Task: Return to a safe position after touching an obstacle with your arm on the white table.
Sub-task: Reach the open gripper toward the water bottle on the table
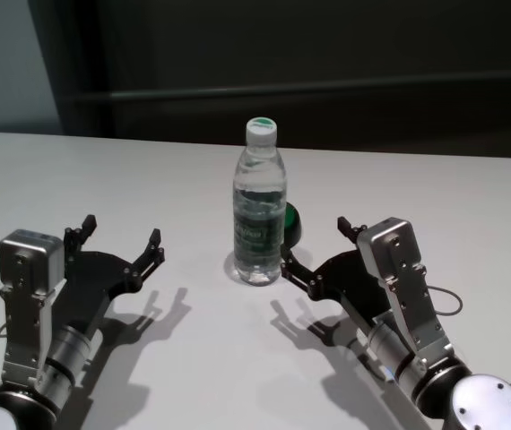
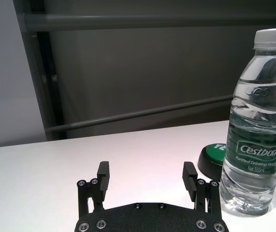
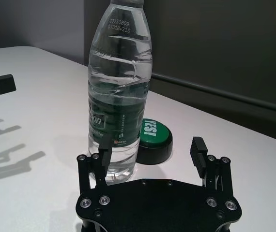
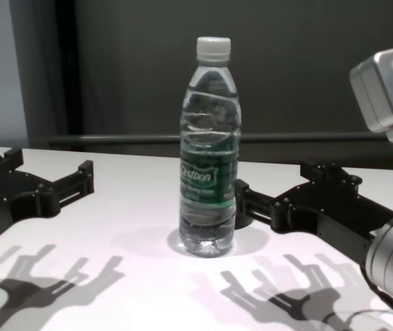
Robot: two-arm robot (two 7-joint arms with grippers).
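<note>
The obstacle, a clear water bottle (image 1: pixel 260 210) with a white cap and dark green label, stands upright mid-way across the white table (image 1: pixel 103 179). My right gripper (image 1: pixel 316 244) is open just right of the bottle's base. One of its fingertips (image 3: pixel 105 155) sits right by the bottle (image 3: pixel 119 92); I cannot tell whether they touch. To the bottle's left, well apart from it, my left gripper (image 1: pixel 121 231) hovers open and empty. The chest view shows the bottle (image 4: pixel 210 165) between the left gripper (image 4: pixel 48 164) and the right gripper (image 4: pixel 277 179).
A low black disc with a green top (image 1: pixel 291 224) lies just behind and right of the bottle, ahead of the right gripper's open fingers. A dark wall with a horizontal rail runs behind the table's far edge.
</note>
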